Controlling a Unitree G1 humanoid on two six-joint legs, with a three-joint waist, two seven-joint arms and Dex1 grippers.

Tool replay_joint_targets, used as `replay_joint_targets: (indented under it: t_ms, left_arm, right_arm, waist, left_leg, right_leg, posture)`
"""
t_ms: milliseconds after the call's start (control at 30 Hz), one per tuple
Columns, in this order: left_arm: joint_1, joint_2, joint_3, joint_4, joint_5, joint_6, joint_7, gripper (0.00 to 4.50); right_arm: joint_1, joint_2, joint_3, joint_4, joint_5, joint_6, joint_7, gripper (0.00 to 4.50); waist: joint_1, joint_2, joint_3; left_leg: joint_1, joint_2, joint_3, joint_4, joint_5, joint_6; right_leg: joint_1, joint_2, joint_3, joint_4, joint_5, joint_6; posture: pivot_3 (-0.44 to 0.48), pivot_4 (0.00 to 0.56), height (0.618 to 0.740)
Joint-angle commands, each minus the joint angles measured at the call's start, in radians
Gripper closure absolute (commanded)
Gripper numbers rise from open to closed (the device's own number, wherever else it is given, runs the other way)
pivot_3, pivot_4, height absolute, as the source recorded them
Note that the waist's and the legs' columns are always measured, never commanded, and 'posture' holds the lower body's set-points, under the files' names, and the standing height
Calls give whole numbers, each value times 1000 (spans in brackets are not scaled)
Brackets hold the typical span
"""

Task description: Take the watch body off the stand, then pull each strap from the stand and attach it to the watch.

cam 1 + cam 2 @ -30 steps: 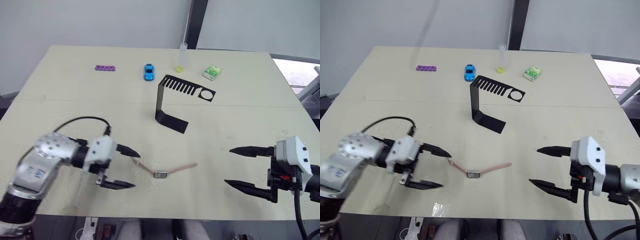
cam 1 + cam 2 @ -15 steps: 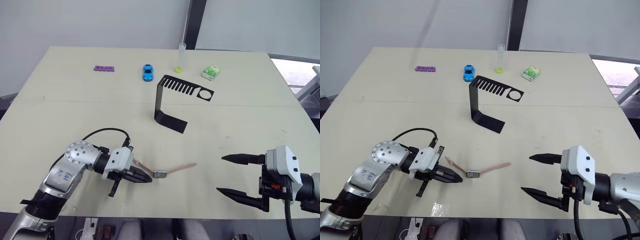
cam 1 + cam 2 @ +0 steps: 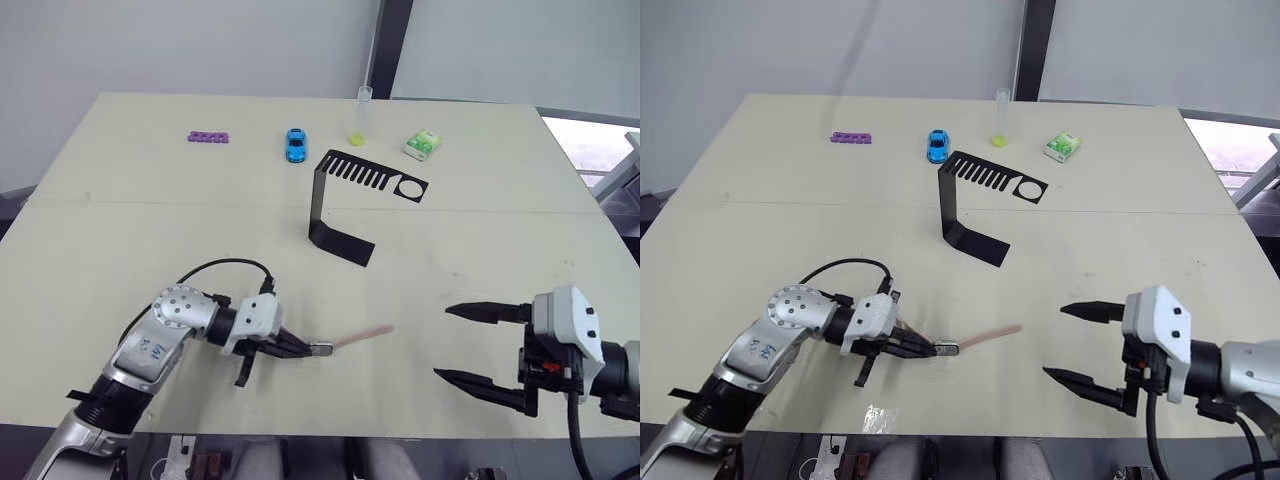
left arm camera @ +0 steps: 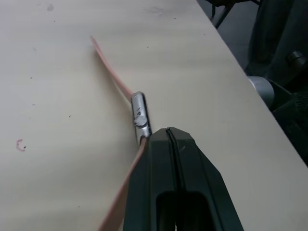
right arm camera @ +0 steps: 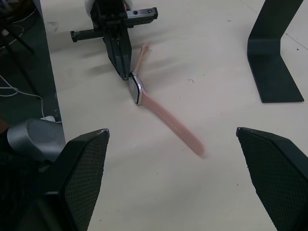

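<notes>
Watch body (image 3: 321, 349) is lying on the table (image 3: 150, 200), lower centre of the head view, w/ both straps already coming off it: one strap (image 3: 362, 334) is running up-right toward mid-frame, the other strap (image 5: 141, 54) is going left beside the left gripper (image 3: 300, 350). So the assembly's long axis is lying roughly left-right, tilted up at the right end. Left gripper is sitting pinched shut w/ its tip right at the watch body's left edge, touching or nearly so; can't tell if it's actually clamping the strap or just pressing beside it. Right gripper (image 3: 478, 347) is hovering wide open, lower right, well apart from the free strap end. Left arm is far nearer. Stand (image 3: 345, 205) is sitting bare above centre, nothing on it, so judging both pulls done.
</notes>
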Motion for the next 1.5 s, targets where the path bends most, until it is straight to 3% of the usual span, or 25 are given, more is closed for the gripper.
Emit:
replay_joint_targets:
  t_ms: [33, 233, 533, 867, 1067, 1233, 1300, 1400, 1500]
  left_arm:
    - [-20, -17, -8, -3, 4, 22, 25, 4474]
    - [-29, -31, -16, 10, 22, 37, 43, 4474]
    - [-69, -60, 31, -41, -107, 245, 62, 4474]
    - [-91, -63, -34, 58, 18, 150, 95, 4474]
    - [-108, -88, -40, 96, 27, 115, 96, 4474]
    - [-104, -77, 16, 29, -62, 165, 62, 4474]
    - [-102, -42, 99, -38, -152, 221, 44, 4474]
    - [-73, 73, 253, -115, -292, 322, -2, 3652]
    - [-2, 228, 372, -138, -344, 378, -51, 2205]
  right_arm:
    - [-5, -9, -8, -10, 4, -5, -11, 0]
    - [-6, -7, -7, -14, 6, -1, -18, 0]
    - [4, -6, -16, -22, 8, -1, -23, 0]
    - [-2, -6, -14, -24, 15, 5, -36, 0]
    - [4, -8, -21, -32, 22, 10, -39, 0]
    - [13, -9, -35, -32, 21, 9, -35, 0]
    - [19, -16, -62, -21, 22, 9, -23, 0]
    - [36, -33, -138, 18, 46, 29, 14, 0]
    - [64, -51, -234, 63, 70, 51, 69, 0]
  waist:
    - [1, 0, 0]
    - [0, 0, 0]
    - [0, 0, 0]
    - [1, 0, 0]
    - [2, 0, 0]
    - [0, 0, 0]
    - [0, 0, 0]
    - [-6, 0, 0]
    - [-11, 0, 0]
  left_leg:
    - [0, 0, 0, 0, 0, 0]
    - [0, 0, 0, 0, 0, 0]
    - [0, 0, 0, 1, 0, 0]
    - [0, 0, 0, 2, 0, 0]
    - [-1, 0, 0, 3, 0, 0]
    - [0, 0, 0, 3, 0, 0]
    - [-1, 0, 0, 3, 0, 0]
    - [-1, 1, 0, 3, 0, 0]
    - [0, 1, -1, 1, 0, 0]
  right_leg:
    - [0, 0, 0, 0, 0, 0]
    - [0, 0, 0, 0, 0, 0]
    - [0, 0, 0, 1, 0, 0]
    - [0, 0, 0, 1, 0, 0]
    - [0, 0, 0, 2, 0, 0]
    - [0, 0, 0, 2, 0, 0]
    - [0, 0, 0, 2, 0, 0]
    - [-1, 0, 0, 3, 0, 0]
    - [0, 0, 0, 2, 0, 0]
  posture:
    - [0, 150, 740]
    - [0, 150, 740]
    - [0, 150, 740]
    - [0, 150, 740]
    - [0, 150, 740]
    - [0, 150, 740]
    - [0, 150, 740]
    - [0, 150, 740]
    - [0, 150, 740]
